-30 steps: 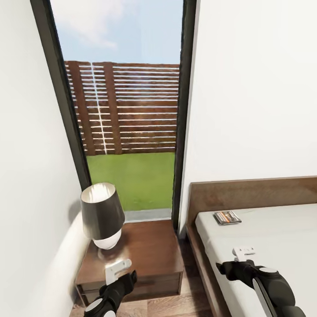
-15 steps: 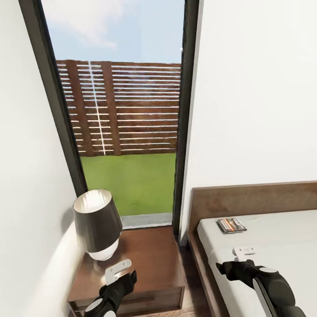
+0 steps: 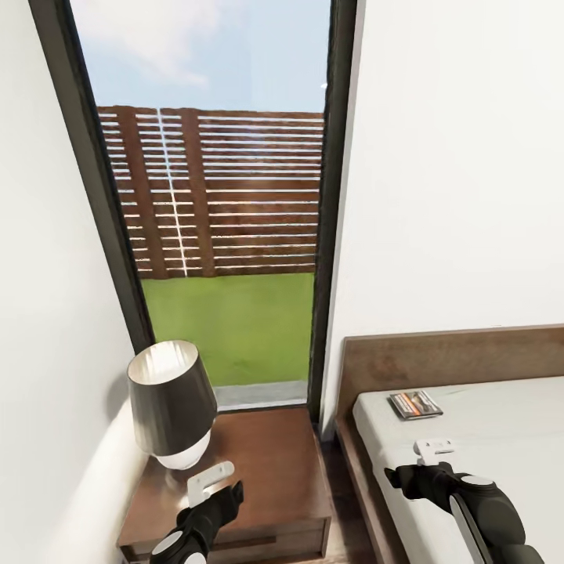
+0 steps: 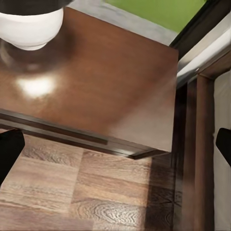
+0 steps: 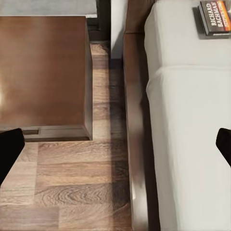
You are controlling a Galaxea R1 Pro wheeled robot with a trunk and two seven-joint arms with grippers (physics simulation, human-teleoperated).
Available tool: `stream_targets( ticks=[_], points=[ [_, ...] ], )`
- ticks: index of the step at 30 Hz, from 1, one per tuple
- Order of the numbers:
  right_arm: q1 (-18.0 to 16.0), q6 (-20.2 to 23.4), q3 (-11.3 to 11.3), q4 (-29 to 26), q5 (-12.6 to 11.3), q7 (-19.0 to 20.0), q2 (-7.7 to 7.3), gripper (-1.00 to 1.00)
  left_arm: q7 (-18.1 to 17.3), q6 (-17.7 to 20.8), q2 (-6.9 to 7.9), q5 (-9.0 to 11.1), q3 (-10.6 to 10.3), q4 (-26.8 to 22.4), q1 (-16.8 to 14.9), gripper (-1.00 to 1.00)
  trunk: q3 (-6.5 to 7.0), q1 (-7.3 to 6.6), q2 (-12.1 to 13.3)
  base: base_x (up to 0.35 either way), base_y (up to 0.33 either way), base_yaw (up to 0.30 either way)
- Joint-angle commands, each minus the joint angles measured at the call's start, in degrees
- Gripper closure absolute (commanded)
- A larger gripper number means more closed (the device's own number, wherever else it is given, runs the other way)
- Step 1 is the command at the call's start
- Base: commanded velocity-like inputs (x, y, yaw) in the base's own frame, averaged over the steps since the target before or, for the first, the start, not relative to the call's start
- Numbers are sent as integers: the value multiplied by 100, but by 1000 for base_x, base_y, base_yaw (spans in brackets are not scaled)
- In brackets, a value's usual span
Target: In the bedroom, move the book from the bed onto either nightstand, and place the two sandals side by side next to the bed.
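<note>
Black-sleeved arms sit lowest in the head view, each ending in a white gripper. The left gripper (image 3: 210,479) hangs over the front of the nightstand (image 3: 266,462); the right gripper (image 3: 435,449) hangs over the near edge of the bed (image 3: 486,439). Both grippers appear open and empty: in each wrist view the dark fingertips stand wide apart at the frame's edges with nothing between them.

The book (image 3: 415,404) lies flat on the mattress just ahead of the right gripper and slightly to its right, close to the headboard (image 3: 454,356). It is apart from the gripper, not touched. Its long axis runs roughly parallel to the headboard; in the right wrist view the book (image 5: 216,17) shows its lettered cover upward. The right arm is judged much the nearer; the left would have to cross the gap of plank floor (image 5: 72,178) between nightstand and bed.

The nightstand top is glossy brown wood, bare ahead of the left gripper; beyond it on the outer side stands a lamp (image 3: 172,403) with a dark shade. Farther off, a dark-framed glass opening (image 3: 227,235) shows grass and a slatted fence, flanked by white walls.
</note>
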Motion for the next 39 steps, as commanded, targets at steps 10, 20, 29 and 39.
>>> stream_targets(
  ticks=[10,20,29,39],
  points=[
    [-4,25,-10,-4,46,46,0,-100,38,7,0,50,-6,-7,-2,-100,-7,3,-5,150,29,0],
    [-12,25,-286,2,42,45,13,-100,28,7,-5,50,-8,-2,-2,-100,-7,3,-5,18,3,0],
    [-13,27,-410,2,39,48,18,-100,34,14,-7,50,-10,0,-2,-100,-7,3,-5,27,0,0],
    [-13,32,-430,-6,38,51,36,-100,36,16,-7,48,-15,33,-3,-100,-7,3,-5,159,0,0]
  ],
)
